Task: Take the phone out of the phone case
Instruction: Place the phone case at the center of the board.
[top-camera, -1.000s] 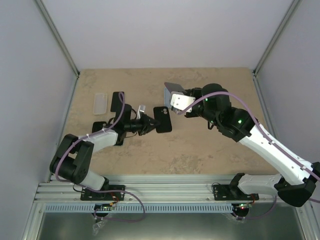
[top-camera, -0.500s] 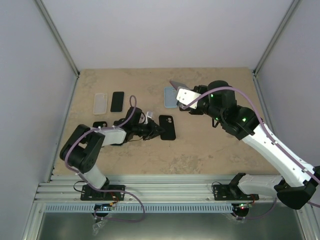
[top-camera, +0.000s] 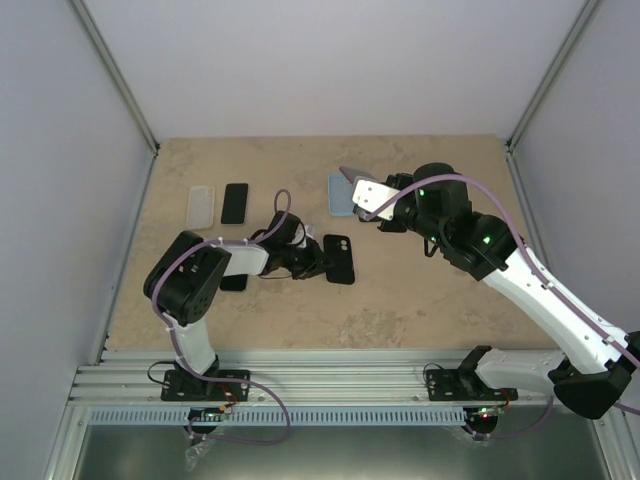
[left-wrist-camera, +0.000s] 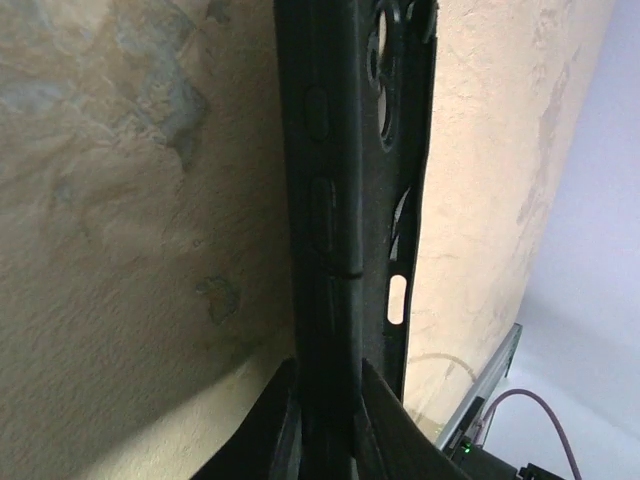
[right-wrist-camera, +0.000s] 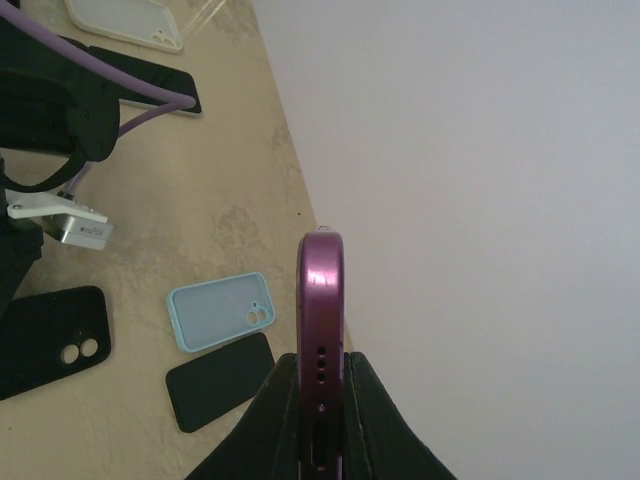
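Presently, the left pincer (top-camera: 314, 264) is clamped on the left edge of the black phone case (top-camera: 340, 259), which rests on the counter (top-camera: 420, 300) at mid-frame, long axis running up-frame. Farther, upper right, the right pincer (top-camera: 366, 195) is clamped on the purple phone (top-camera: 350, 176), held aloft and well apart from the case.

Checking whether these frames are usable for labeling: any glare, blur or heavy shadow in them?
Left wrist view: black case looms dark, little detail, left claw soft. Right wrist view: bright glare streak along the purple phone, table sharp. Top view: even light, faint shadows.
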